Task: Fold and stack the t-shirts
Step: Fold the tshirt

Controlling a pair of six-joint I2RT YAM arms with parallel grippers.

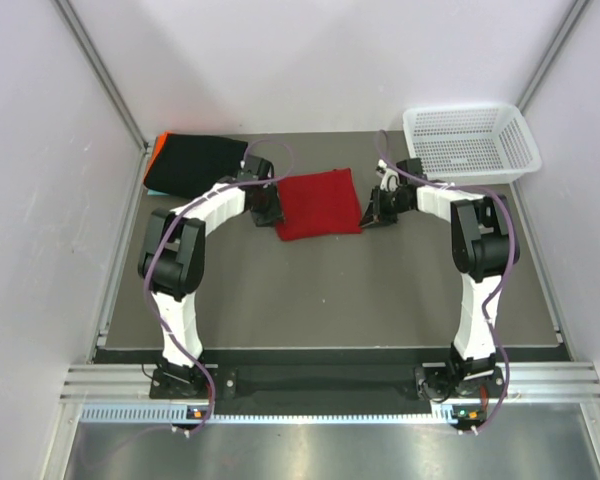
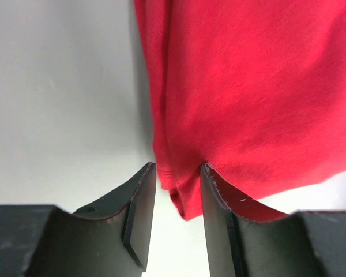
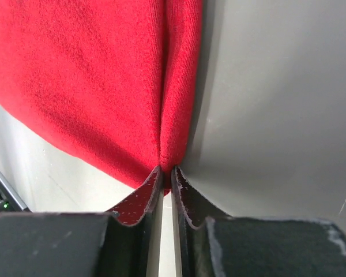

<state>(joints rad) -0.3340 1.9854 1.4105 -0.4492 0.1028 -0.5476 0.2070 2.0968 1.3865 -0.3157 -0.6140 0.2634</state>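
Note:
A folded bright red t-shirt (image 1: 318, 205) lies mid-table between both arms. My left gripper (image 1: 276, 210) is at its left edge. In the left wrist view the red t-shirt (image 2: 254, 86) hangs a hemmed corner between the left gripper's (image 2: 176, 170) jaws, which stand apart with table showing in the gap. My right gripper (image 1: 364, 213) is at the shirt's right edge. The right wrist view shows the right gripper (image 3: 167, 170) nearly closed, pinching the red t-shirt's (image 3: 86, 75) folded edge. A folded black t-shirt (image 1: 195, 165) lies back left over an orange t-shirt's edge (image 1: 152, 152).
A white mesh basket (image 1: 470, 142) stands at the back right corner. Grey walls close in the table on the left, back and right. Purple cables loop over both arms.

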